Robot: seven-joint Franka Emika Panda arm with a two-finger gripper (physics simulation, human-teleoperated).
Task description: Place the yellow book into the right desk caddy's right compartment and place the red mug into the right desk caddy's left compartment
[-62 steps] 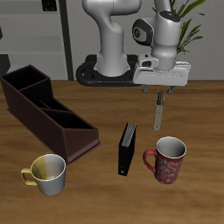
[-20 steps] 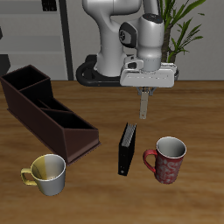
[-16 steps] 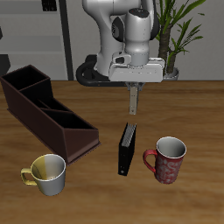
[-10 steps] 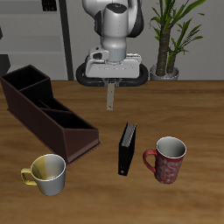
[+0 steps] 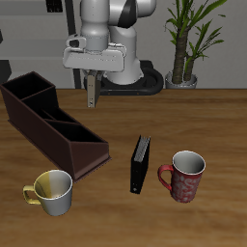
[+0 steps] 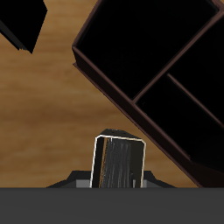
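My gripper is shut on the yellow book, a thin pale slab that hangs upright below the fingers. It is in the air just behind the desk caddy, a long dark brown box with several cells. In the wrist view the book sits between my fingers, with the caddy's wall and open cells just beyond it. The red mug stands upright near the table's front edge, far from the gripper.
A thicker black book stands upright between the caddy and the red mug. A silvery mug with a yellow handle stands in front of the caddy. A potted plant stands at the back. A dark shape shows in the wrist view.
My gripper has carried the yellow book sideways from above the red mug's side of the table, past the black book, to beside the caddy. The mugs and black book have not moved.
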